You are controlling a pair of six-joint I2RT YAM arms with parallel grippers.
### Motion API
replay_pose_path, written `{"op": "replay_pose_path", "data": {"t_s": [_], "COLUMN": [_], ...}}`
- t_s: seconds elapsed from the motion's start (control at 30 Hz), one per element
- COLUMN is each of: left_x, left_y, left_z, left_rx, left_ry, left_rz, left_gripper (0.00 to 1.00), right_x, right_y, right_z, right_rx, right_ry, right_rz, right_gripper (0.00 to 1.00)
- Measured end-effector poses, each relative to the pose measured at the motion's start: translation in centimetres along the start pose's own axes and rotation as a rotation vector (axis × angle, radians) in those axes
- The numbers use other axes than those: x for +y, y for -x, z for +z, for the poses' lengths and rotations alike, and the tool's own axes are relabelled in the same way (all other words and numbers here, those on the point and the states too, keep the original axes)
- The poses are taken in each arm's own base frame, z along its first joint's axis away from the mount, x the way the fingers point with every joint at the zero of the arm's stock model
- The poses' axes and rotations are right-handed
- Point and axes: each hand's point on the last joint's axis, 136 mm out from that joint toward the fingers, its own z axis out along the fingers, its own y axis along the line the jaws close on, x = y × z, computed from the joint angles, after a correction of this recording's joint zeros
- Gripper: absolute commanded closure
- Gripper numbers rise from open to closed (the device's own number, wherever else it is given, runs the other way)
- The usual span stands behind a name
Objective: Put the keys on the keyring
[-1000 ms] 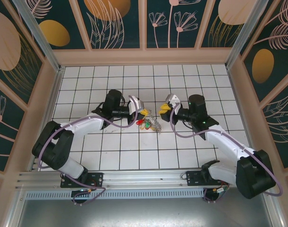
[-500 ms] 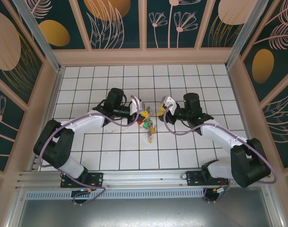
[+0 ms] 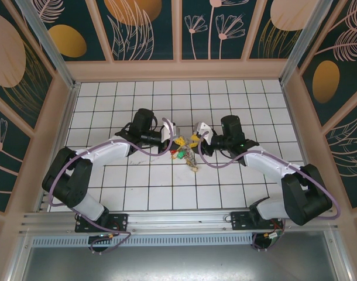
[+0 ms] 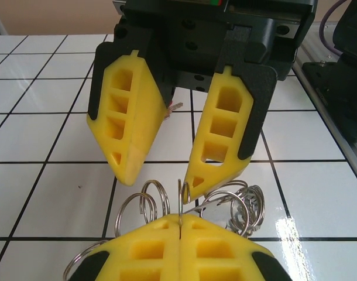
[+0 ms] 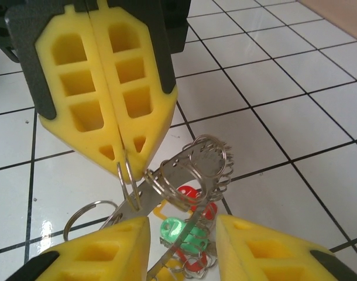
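The large, thin, silvery-grey keyring with its beaded, coil-like rim (image 5: 209, 153) is held up over the white tiled table (image 3: 137, 187), between the two arms near the table's middle. The tiny silver keys with red and green plastic heads (image 5: 175, 227) are bunched just beneath it.

The yellow-fingered left gripper (image 5: 127, 157) is clamped tight on a thin silver wire loop (image 5: 131, 190) of that bunch. Whether this loop is part of the keyring or a key's own split ring cannot be told. The yellow-fingered right gripper (image 4: 161, 178) is seen with its jaws apart and nothing pinched between them.

The bunch is judged light, with stiff, smooth wire that may slip or swing. A key is best taken by its flat plastic head, and the ring across its wire.

The coloured heads and the coiled rim are shown by the right wrist view. In the left wrist view the pinched wire is seen edge-on. The bunch's place on the table is given from above.
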Motion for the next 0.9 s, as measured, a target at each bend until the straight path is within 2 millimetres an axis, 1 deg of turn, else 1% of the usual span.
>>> {"op": "replay_pose_path", "data": {"t_s": [0.23,0.3,0.37,0.43,0.57,0.6,0.63,0.77,0.8,0.9], "left_x": [-0.1,-0.1,0.0,0.1,0.2,0.2,0.3,0.3,0.3,0.5], "left_y": [-0.1,-0.1,-0.2,-0.2,-0.2,-0.1,0.0,0.2,0.2,0.4], "left_z": [0.0,0.0,0.1,0.1,0.1,0.1,0.1,0.1,0.1,0.1], "left_rx": [0.008,0.012,0.016,0.019,0.021,0.024,0.025,0.026,0.025,0.025], "left_ry": [-0.008,-0.011,-0.013,-0.014,-0.015,-0.016,-0.016,-0.022,-0.022,-0.017], "left_rz": [-0.003,-0.002,0.0,0.002,0.013,0.013,0.015,0.019,0.02,0.026], "left_gripper": [1.0,1.0,1.0,1.0,1.0,1.0,1.0,1.0,1.0,1.0], "right_x": [-0.4,-0.3,-0.2,-0.2,-0.1,-0.1,-0.2,-0.5,-0.6,-0.8], "right_y": [0.1,0.1,0.2,0.3,0.3,0.3,0.4,1.5,1.6,1.7], "right_z": [0.3,0.4,0.5,0.5,0.5,0.5,0.5,0.2,0.2,0.2], "right_rx": [-0.005,-0.006,-0.01,-0.014,-0.018,-0.018,-0.022,-0.052,-0.056,-0.06], "right_ry": [-0.001,0.005,0.017,0.026,0.041,0.044,0.049,0.064,0.067,0.093], "right_rz": [-0.005,-0.003,-0.003,0.001,0.01,0.013,0.017,0.023,0.036,0.079], "right_gripper": [0.65,0.72,0.73,0.79,0.83,0.88,0.9,0.93,0.95,0.96]}}
